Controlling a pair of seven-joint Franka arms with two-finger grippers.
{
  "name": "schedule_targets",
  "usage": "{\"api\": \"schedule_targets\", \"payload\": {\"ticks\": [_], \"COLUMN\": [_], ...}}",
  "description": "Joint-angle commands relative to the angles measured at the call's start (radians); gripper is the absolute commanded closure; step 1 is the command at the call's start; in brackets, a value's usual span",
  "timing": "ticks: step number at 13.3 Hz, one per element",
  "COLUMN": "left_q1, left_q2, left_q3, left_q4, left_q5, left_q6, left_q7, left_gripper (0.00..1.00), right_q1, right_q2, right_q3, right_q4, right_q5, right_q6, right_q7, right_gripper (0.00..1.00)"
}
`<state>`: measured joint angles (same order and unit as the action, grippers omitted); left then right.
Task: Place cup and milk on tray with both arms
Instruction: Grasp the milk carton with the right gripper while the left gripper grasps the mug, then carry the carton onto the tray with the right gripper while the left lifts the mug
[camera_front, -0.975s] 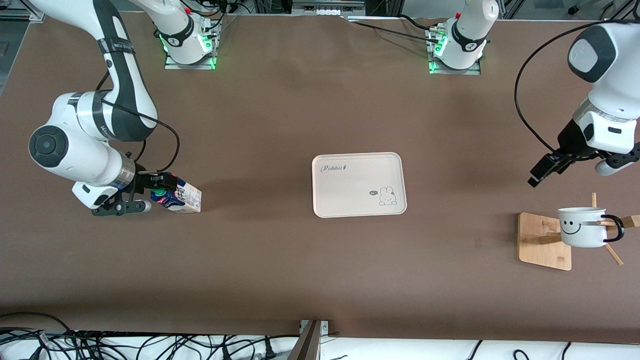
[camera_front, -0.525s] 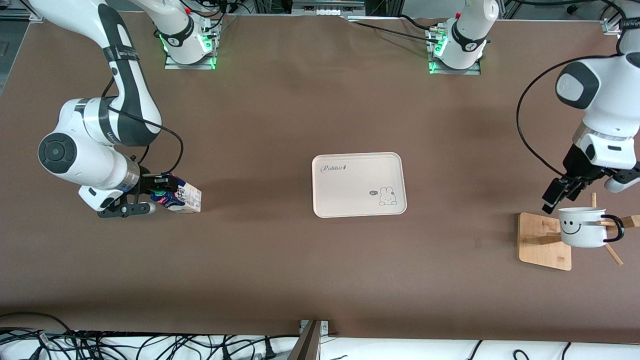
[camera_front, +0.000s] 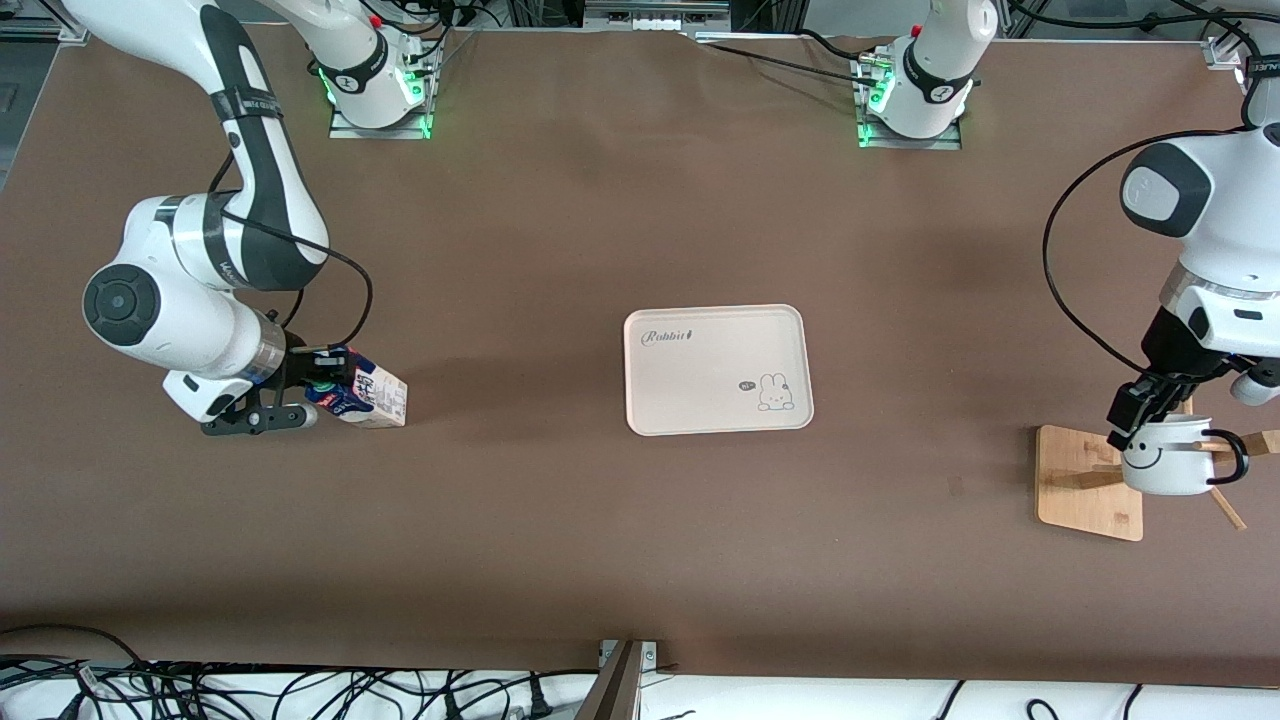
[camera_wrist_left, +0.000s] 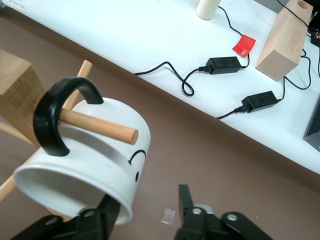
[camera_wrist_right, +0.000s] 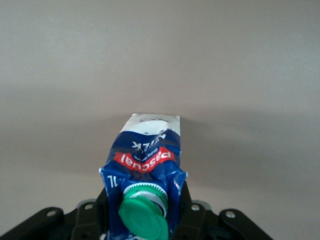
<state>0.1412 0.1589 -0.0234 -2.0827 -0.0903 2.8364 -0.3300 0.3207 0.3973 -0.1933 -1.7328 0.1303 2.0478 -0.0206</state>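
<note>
Dropped onto one cup (camera_front: 1165, 462): left gripper (camera_front: 1128, 412), spread around its rim. Right gripper (camera_front: 318, 382) clenched on one milk (camera_front: 362, 396), partly hiding it.

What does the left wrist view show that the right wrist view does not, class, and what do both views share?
Left wrist view only: the cup hanging by its handle on a wooden peg, the left claw open at its rim, and power adapters on a white surface.
Right wrist view only: the milk, green cap toward the camera, between the right claw fingers.
Both: tabletop.

Left tool (camera_front: 1132, 412) hides cup (camera_front: 1168, 468) rim (partly).
</note>
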Motion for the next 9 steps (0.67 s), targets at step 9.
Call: {"api": "schedule_targets", "payload": {"ticks": [9], "left_q1": [0.023], "left_q2": [0.024], "left_q3": [-0.007], "left_q4": [0.027], "left_q5": [-0.023], "left_q6": [-0.003], "left_q7": [0.097], "left_gripper": [1.0], "right_q1": [0.236], "right_q2": [0.009], "right_q3": [0.238], "right_q4": [0.205], "right_q5": [0.023], "right_q6": [-0.138], "right_q7": [0.528], "right_gripper": [0.46]}}
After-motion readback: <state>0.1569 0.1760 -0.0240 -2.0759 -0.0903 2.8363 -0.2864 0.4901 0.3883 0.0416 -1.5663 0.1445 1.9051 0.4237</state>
